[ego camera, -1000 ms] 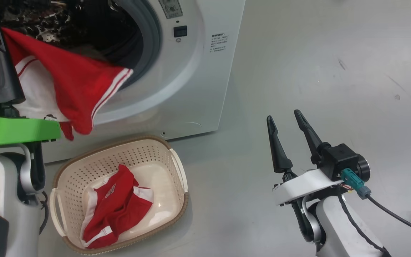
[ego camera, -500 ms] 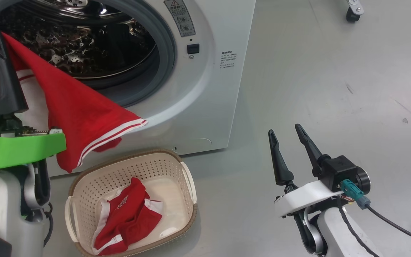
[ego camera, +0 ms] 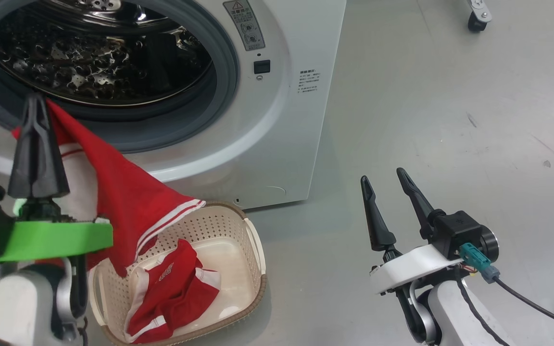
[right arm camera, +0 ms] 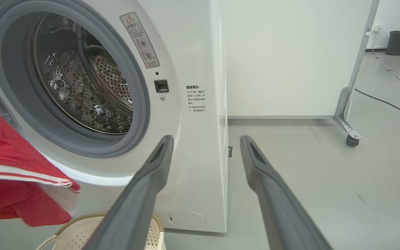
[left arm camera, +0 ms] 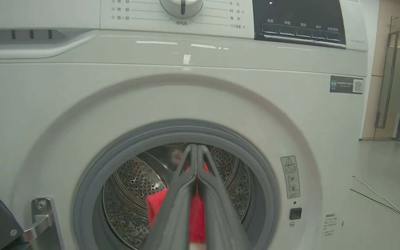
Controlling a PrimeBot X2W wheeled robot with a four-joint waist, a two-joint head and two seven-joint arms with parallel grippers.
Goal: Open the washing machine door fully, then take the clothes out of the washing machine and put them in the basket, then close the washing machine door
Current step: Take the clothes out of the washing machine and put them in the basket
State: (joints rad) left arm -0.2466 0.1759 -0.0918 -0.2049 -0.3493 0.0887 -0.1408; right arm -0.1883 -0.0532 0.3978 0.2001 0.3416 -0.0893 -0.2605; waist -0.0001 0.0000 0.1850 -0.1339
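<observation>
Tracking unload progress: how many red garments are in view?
2. One red garment hangs from the shut left gripper, its hem over the basket rim; a second garment lies inside the basket. The drum looks empty, but its lower part is hidden.

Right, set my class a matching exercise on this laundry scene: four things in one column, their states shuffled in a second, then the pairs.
Things
1 left gripper
2 right gripper
3 basket
4 washing machine

States
A open, holding nothing
B white, with its round opening uncovered
C shut on the hanging red garment
D contains the crumpled red garment

Pairs: 1-C, 2-A, 3-D, 4-B
</observation>
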